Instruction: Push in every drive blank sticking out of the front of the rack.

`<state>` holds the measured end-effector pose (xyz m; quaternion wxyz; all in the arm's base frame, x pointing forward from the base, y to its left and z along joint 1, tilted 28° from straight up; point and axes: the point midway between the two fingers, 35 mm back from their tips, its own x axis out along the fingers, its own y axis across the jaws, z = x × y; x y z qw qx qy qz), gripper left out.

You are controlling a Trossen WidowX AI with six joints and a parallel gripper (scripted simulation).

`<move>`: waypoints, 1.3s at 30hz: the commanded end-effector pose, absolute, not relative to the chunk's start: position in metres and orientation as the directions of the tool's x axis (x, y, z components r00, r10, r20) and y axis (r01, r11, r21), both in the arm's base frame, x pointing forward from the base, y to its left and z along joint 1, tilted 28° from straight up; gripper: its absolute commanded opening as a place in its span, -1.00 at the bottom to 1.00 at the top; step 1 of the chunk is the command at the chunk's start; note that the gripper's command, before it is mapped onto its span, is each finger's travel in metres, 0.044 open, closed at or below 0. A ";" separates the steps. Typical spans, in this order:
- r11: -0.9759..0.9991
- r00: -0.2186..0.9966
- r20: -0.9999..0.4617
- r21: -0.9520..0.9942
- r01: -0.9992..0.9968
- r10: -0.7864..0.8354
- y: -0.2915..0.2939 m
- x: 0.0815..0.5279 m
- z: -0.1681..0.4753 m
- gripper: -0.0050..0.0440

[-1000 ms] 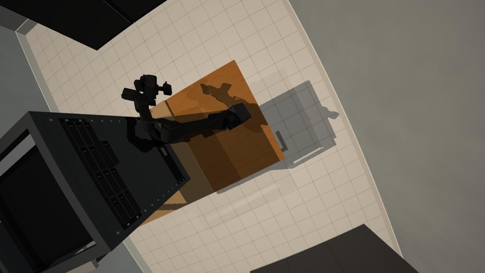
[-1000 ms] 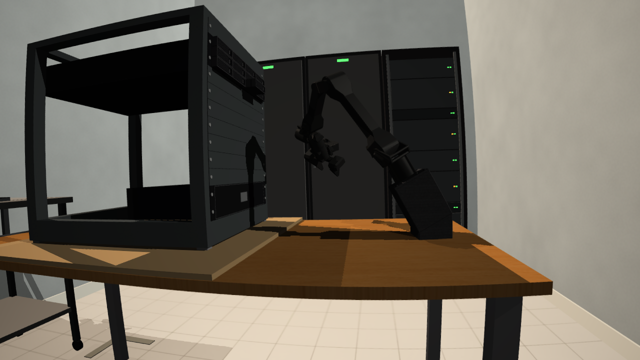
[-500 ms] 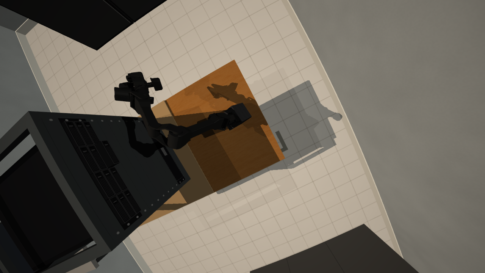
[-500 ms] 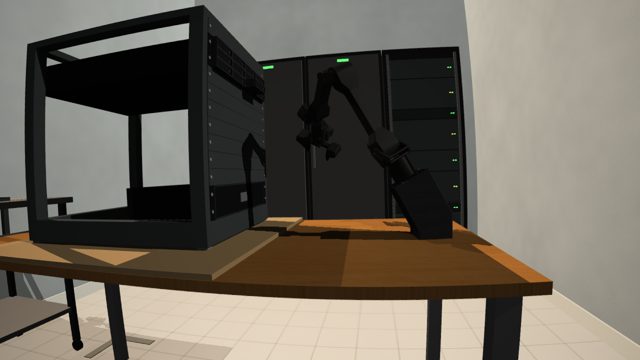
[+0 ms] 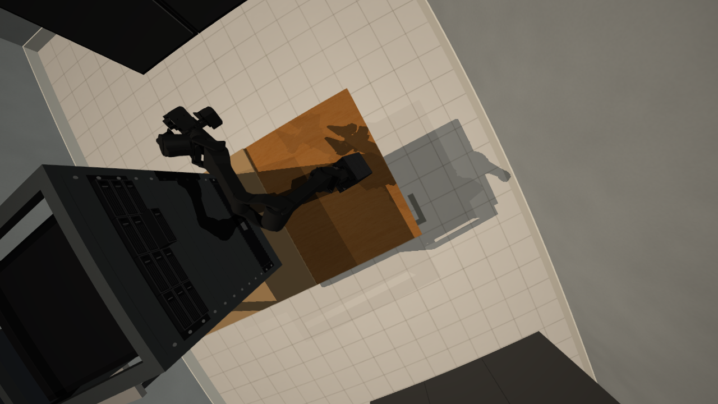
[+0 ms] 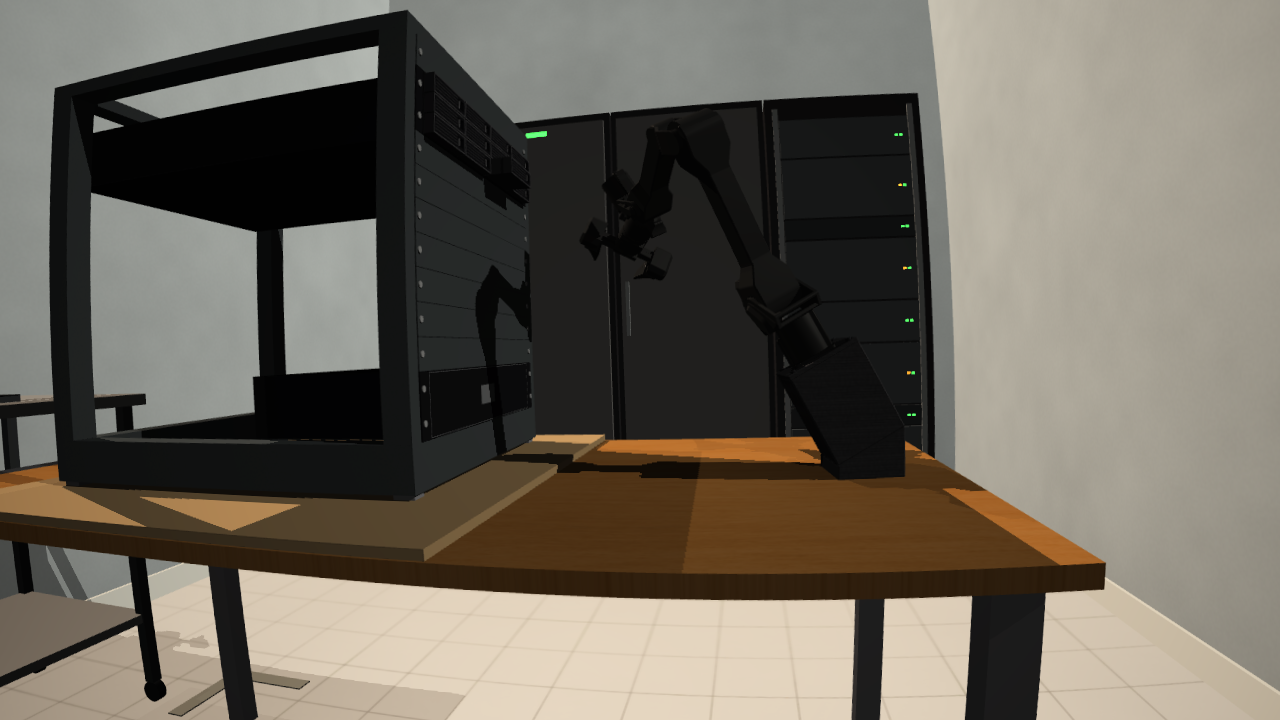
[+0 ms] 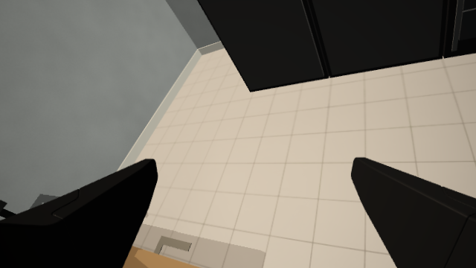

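The black open-frame rack [image 5: 60, 201] [image 6: 393, 268] stands on a tan board at the left of the table. Rows of drive blanks [image 5: 150, 251] [image 6: 460, 134] fill the top of its front face. One blank [image 5: 163, 225] [image 6: 503, 185] sticks out of the front, near the far side. My gripper [image 5: 193, 115] [image 6: 626, 252] [image 7: 254, 167] is open and empty. It hangs in the air well clear of the rack's front, at about the height of the upper panels, beyond the table's far edge. The wrist view shows mostly floor tiles and dark cabinets between the fingers.
The arm's base [image 5: 357, 168] [image 6: 845, 411] sits on the wooden table [image 5: 351, 235] [image 6: 760, 528] to the right of the rack. The tan board [image 6: 402, 528] lies under the rack. Tall server cabinets [image 6: 841, 268] [image 7: 279, 37] stand behind the table.
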<state>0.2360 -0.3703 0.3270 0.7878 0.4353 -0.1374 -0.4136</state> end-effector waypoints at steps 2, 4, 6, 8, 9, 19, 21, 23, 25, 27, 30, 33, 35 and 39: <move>0.478 0.671 0.028 0.724 0.498 -0.741 -0.351 0.222 0.371 1.00; 0.509 0.677 0.054 0.704 0.495 -0.734 -0.347 0.220 0.377 1.00; 0.540 0.684 0.080 0.682 0.493 -0.725 -0.344 0.218 0.384 1.00; 0.600 0.697 0.132 0.633 0.488 -0.705 -0.335 0.214 0.396 1.00; 0.629 0.702 0.157 0.607 0.487 -0.695 -0.331 0.212 0.402 1.00; 0.821 0.742 0.357 0.304 0.482 -0.568 -0.284 0.192 0.448 1.00; 0.833 0.745 0.374 0.269 0.483 -0.553 -0.279 0.190 0.452 1.00; 0.843 0.748 0.390 0.233 0.484 -0.537 -0.274 0.188 0.456 1.00; 0.859 0.754 0.421 0.159 0.486 -0.505 -0.263 0.184 0.463 1.00; 0.868 0.759 0.448 0.085 0.489 -0.472 -0.251 0.180 0.469 1.00; 0.869 0.767 0.483 -0.025 0.494 -0.422 -0.234 0.175 0.477 1.00; 0.856 0.775 0.511 -0.133 0.499 -0.373 -0.217 0.170 0.483 1.00; 0.841 0.780 0.525 -0.201 0.503 -0.340 -0.206 0.167 0.487 1.00; 0.820 0.785 0.537 -0.267 0.506 -0.309 -0.195 0.164 0.490 1.00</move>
